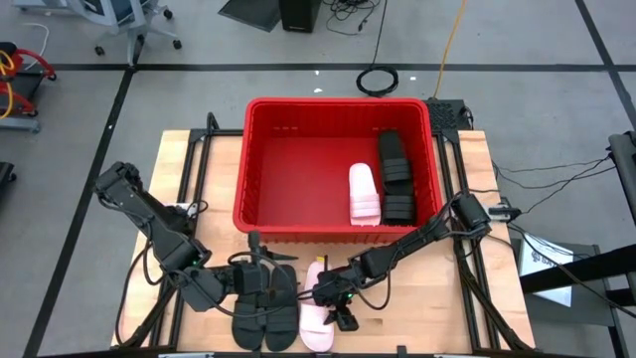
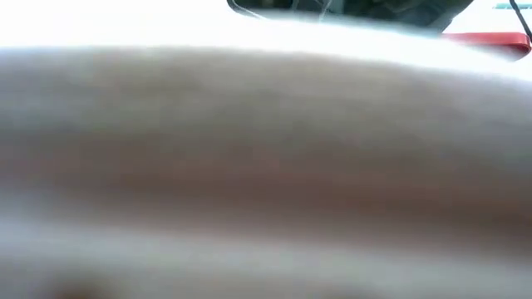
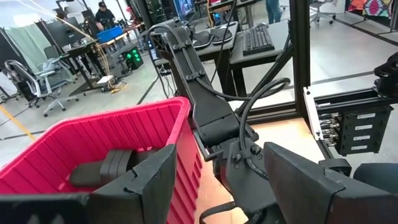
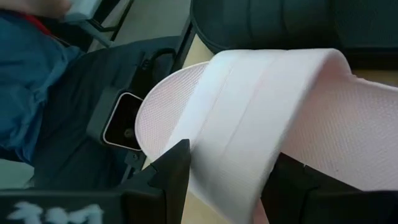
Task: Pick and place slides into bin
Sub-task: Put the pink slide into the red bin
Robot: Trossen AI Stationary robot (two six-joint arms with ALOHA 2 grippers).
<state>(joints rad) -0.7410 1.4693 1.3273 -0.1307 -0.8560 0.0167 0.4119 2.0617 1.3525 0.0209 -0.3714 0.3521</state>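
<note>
The red bin (image 1: 338, 102) stands at the table's far middle, with one pale pink slide (image 1: 364, 194) and two black slides (image 1: 396, 159) lying in it. On the near part of the table two black slides (image 1: 264, 310) lie side by side, and a pale pink slide (image 1: 314, 336) lies to their right. My right gripper (image 1: 338, 310) is low over this pink slide and open, one finger on either side of its ribbed strap (image 4: 236, 124). My left gripper (image 1: 260, 278) hovers open above the two black slides, with nothing between its fingers (image 3: 149, 180). My right gripper comes at the pink slide's strap (image 4: 217, 155) slanting down from the table's far right. One finger stands on each side of the strap. Whether the fingers (image 4: 177, 171) touch it I cannot tell. The slide lies flat on the table.
A pale blurred surface close to the lens fills the low view, and only the bin's rim (image 2: 490, 37) and a dark object with thin cables show past it. The bin's near wall (image 1: 328, 231) stands just beyond both grippers. Bare table lies to the left (image 1: 189, 179) and right (image 1: 477, 179) of the bin.
</note>
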